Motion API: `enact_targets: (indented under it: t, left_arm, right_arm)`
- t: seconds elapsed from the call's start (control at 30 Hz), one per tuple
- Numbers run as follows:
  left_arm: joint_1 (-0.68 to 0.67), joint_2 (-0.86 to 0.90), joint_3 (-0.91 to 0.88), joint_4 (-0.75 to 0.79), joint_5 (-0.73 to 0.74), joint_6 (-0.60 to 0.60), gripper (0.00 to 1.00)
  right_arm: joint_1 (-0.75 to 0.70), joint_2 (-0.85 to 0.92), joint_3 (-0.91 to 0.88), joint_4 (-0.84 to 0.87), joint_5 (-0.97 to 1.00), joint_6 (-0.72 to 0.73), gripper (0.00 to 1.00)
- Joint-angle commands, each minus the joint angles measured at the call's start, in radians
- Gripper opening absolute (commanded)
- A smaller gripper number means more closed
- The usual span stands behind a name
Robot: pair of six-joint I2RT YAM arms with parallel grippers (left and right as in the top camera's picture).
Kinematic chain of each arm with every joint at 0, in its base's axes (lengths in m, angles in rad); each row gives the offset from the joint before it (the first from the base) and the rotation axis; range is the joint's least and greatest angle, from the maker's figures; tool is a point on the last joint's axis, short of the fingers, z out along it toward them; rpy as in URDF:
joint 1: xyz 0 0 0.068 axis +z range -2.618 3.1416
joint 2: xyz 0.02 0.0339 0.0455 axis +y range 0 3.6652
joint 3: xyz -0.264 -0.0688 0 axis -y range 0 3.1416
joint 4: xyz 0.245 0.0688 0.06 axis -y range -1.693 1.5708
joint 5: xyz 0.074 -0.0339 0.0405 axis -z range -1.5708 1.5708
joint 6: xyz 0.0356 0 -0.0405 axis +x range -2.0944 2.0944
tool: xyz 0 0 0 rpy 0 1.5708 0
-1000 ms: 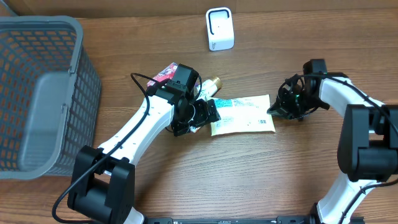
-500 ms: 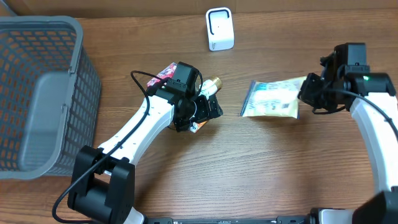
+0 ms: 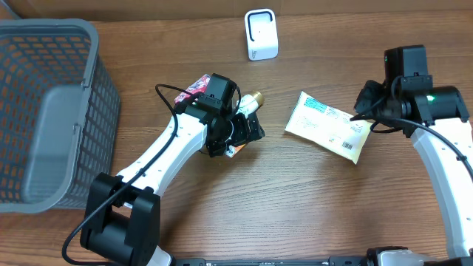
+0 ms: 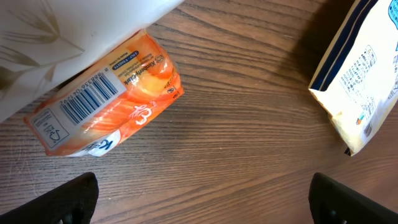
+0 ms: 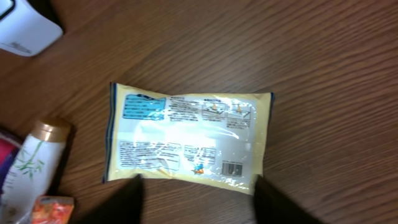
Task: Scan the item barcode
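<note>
The pale yellow packet (image 3: 327, 127) lies flat on the wooden surface (image 3: 295, 207), printed side up and slightly askew, with its small barcode (image 5: 232, 168) near one corner. It is well short of the white scanner (image 3: 261, 34), which stands at the far edge. The right end effector (image 5: 196, 190) hangs well above the packet's right-hand end. Its fingers (image 5: 134, 199) are spread and pinch nothing, and in the right wrist view the packet's near edge sits just past their tips. The left end effector (image 4: 202, 186) is also spread wide and empty. It hovers above an orange packet (image 4: 118, 99), well to the left of the yellow one. A gold-capped bottle (image 3: 251, 100) and a red package (image 3: 196, 85) lie beside that arm. A grey basket (image 3: 44, 111) stands at the far left.
</note>
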Motion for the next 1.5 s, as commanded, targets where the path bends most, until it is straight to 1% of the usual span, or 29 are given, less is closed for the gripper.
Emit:
enact_targets:
  t: [0.0, 0.03, 0.13, 0.2, 0.27, 0.37, 0.47, 0.6, 0.7, 0.83, 0.97, 1.0, 1.07, 1.1, 1.17, 1.2, 1.3, 1.4, 1.47]
  left_arm:
    - [-0.008, 0.002, -0.002, 0.001, -0.010, 0.023, 1.00]
    - [-0.008, 0.002, -0.002, 0.001, -0.010, 0.023, 1.00]
    - [-0.008, 0.002, -0.002, -0.001, -0.009, 0.023, 1.00]
    - [-0.008, 0.002, -0.002, -0.007, -0.009, 0.023, 1.00]
    - [-0.008, 0.002, -0.002, -0.016, -0.009, 0.023, 1.00]
    - [-0.008, 0.002, -0.002, -0.022, -0.009, 0.023, 1.00]
    - [-0.008, 0.002, -0.002, -0.022, -0.010, 0.023, 1.00]
    - [-0.008, 0.002, -0.002, -0.020, -0.010, 0.023, 1.00]
    - [-0.008, 0.002, -0.002, -0.021, -0.010, 0.023, 1.00]
    - [-0.008, 0.002, -0.002, -0.022, -0.009, 0.023, 1.00]
    - [-0.008, 0.002, -0.002, -0.025, -0.010, 0.023, 1.00]
    - [-0.008, 0.002, -0.002, -0.024, -0.010, 0.023, 1.00]
    - [-0.008, 0.002, -0.002, -0.025, -0.010, 0.023, 1.00]
    - [-0.008, 0.002, -0.002, -0.025, -0.010, 0.023, 1.00]
    - [-0.008, 0.002, -0.002, -0.026, -0.009, 0.023, 1.00]
    - [-0.008, 0.002, -0.002, -0.028, -0.009, 0.023, 1.00]
    - [-0.008, 0.002, -0.002, -0.030, -0.009, 0.023, 1.00]
    - [-0.008, 0.002, -0.002, -0.033, -0.010, 0.023, 1.00]
    - [-0.008, 0.002, -0.002, -0.034, -0.010, 0.023, 1.00]
  right_arm:
    - [-0.015, 0.061, -0.003, 0.010, 0.025, 0.002, 0.84]
    - [-0.021, 0.082, -0.013, 0.019, 0.024, -0.002, 0.89]
    - [-0.052, 0.175, -0.038, 0.034, 0.001, 0.002, 0.98]
    - [-0.078, 0.238, -0.040, 0.023, -0.062, 0.006, 1.00]
    - [-0.110, 0.303, -0.041, 0.020, -0.154, 0.006, 1.00]
    - [-0.145, 0.377, -0.044, 0.013, -0.230, 0.005, 1.00]
    - [-0.156, 0.425, -0.049, -0.002, -0.259, 0.005, 1.00]
    - [-0.152, 0.457, -0.077, 0.027, -0.277, 0.006, 1.00]
    - [-0.152, 0.473, -0.114, 0.092, -0.298, 0.006, 1.00]
    - [-0.152, 0.486, -0.186, 0.193, -0.298, 0.063, 1.00]
    - [-0.152, 0.486, -0.269, 0.319, -0.298, 0.088, 1.00]
    - [-0.152, 0.486, -0.299, 0.366, -0.298, 0.089, 0.94]
    - [-0.152, 0.486, -0.335, 0.420, -0.298, 0.105, 0.61]
    - [-0.152, 0.486, -0.344, 0.435, -0.298, 0.114, 0.41]
    - [-0.152, 0.486, -0.350, 0.454, -0.298, 0.114, 0.13]
    - [-0.152, 0.486, -0.349, 0.460, -0.299, 0.114, 0.04]
    - [-0.154, 0.484, -0.318, 0.441, -0.300, 0.114, 0.04]
    - [-0.154, 0.456, -0.249, 0.373, -0.298, 0.101, 0.04]
    - [-0.154, 0.418, -0.194, 0.327, -0.298, 0.065, 0.04]
